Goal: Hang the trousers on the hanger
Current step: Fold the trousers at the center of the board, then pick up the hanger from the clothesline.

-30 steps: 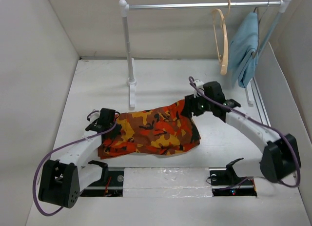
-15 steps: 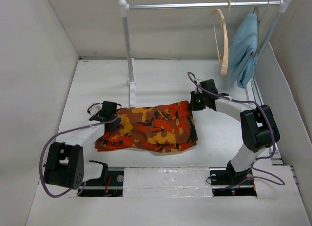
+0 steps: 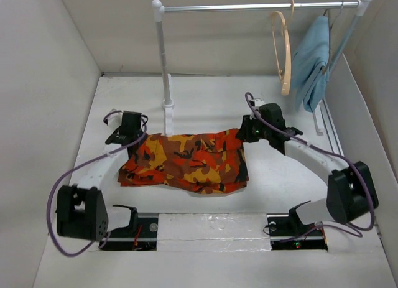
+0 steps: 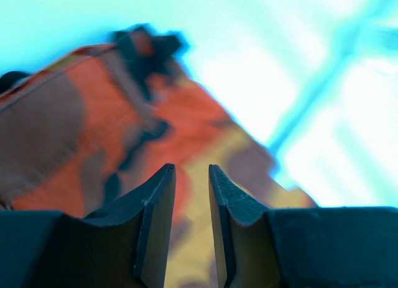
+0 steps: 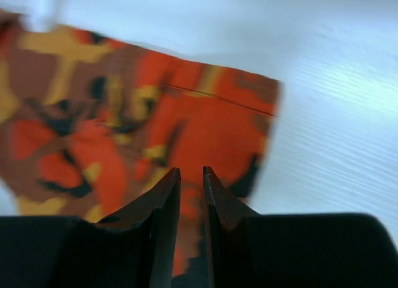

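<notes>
The camouflage trousers lie folded flat in the middle of the table. My left gripper hangs at their upper left corner, and my right gripper at their upper right corner. In the left wrist view the left gripper stands open by a narrow gap above the trousers; black drawstrings show at their far edge. The right gripper is also narrowly open over the trousers, near their right edge. No cloth looks pinched in either. The wooden hanger hangs on the rail at the back right.
A white clothes rack with a metal rail stands at the back; its left post has its foot just behind the trousers. A light-blue cloth hangs beside the wooden hanger. Walls close in on the left and right.
The trousers have shifted a little up and left and lie flatter. My left gripper moved up and left along their corner. The right arm changed posture but its gripper stays at the upper right corner.
</notes>
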### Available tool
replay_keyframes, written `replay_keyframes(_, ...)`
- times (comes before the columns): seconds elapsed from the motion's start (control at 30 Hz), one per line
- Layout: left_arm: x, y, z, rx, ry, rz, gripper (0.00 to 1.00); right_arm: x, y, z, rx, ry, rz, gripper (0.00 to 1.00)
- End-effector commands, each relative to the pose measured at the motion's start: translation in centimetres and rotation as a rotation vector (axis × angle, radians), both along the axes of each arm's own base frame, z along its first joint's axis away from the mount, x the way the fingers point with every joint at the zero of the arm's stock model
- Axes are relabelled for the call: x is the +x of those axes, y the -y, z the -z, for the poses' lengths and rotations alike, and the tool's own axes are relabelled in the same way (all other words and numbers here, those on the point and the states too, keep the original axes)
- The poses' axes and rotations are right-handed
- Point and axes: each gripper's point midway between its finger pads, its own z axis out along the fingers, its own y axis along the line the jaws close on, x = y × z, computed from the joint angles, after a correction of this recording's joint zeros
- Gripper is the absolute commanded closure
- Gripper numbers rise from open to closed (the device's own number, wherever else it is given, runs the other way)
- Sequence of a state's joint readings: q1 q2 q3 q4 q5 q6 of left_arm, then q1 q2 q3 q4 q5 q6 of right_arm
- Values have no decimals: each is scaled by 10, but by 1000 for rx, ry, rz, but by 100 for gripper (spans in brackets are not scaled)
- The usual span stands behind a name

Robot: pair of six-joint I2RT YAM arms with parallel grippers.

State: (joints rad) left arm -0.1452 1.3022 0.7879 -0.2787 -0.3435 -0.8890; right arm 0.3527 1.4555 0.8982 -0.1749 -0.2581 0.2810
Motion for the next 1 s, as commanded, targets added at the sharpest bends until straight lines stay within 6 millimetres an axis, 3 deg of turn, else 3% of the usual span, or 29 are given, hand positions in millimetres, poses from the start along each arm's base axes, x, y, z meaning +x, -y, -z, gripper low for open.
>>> replay_keyframes(0.0, 11, 27, -81, 5, 238, 166, 75, -22, -31, -42, 75, 122, -109, 73)
replay_keyframes(0.07, 11, 49, -103, 0, 296, 260, 75, -33, -39, -26, 122, 104, -143, 78)
replay_keyframes(0.17, 9, 86, -115, -29, 299, 388, 75, -34, -44, 6, 139, 58, -151, 90)
replay_keyframes(0.2, 2, 117, -110, -41, 281, 480, 76, -28, -35, 18, 132, 38, -120, 93)
replay_keyframes(0.23, -9, 155, -106, -73, 264, 592, 76, -22, -26, 51, 120, -29, -91, 98)
replay_keyframes(0.27, -8, 156, -106, -82, 268, 586, 76, -17, -28, 46, 130, 0, -92, 100)
replay_keyframes(0.33, -31, 209, -92, -159, 229, 736, 76, -16, -18, 67, 160, -53, -59, 100)
replay_keyframes(0.4, -48, 236, -78, -207, 192, 788, 76, -21, -20, 83, 211, -94, -58, 100)
replay_keyframes(0.43, -67, 256, -70, -216, 180, 848, 76, -22, -22, 84, 228, -102, -57, 100)
replay_keyframes(0.53, -90, 264, -41, -207, 106, 862, 76, -29, -35, 74, 235, -90, -89, 97)
replay_keyframes(0.57, -93, 262, -33, -213, 85, 857, 76, -37, -41, 72, 220, -105, -108, 89)
replay_keyframes(0.63, -103, 253, -14, -211, 42, 843, 76, -29, -49, 40, 219, -30, -125, 80)
replay_keyframes(0.67, -109, 245, -7, -205, 30, 840, 76, -34, -60, 7, 195, 20, -173, 70)
replay_keyframes(0.7, -108, 244, -7, -200, 32, 838, 76, -34, -61, 6, 195, 20, -174, 70)
replay_keyframes(0.8, -107, 239, -22, -189, 76, 834, 77, -31, -77, -71, 135, 164, -254, 63)
replay_keyframes(0.83, -105, 238, -27, -180, 92, 843, 77, -36, -75, -83, 97, 162, -270, 63)
replay_keyframes(0.87, -103, 237, -36, -177, 119, 845, 79, -21, -75, -135, 79, 296, -284, 64)
replay_keyframes(0.9, -98, 238, -48, -168, 150, 839, 82, -20, -72, -165, 73, 357, -286, 68)
replay_keyframes(0.93, -96, 238, -54, -159, 162, 842, 85, -21, -69, -188, 63, 404, -294, 92)
replay_keyframes(0.97, -94, 239, -62, -144, 177, 860, 93, -16, -65, -238, 70, 520, -274, 100)
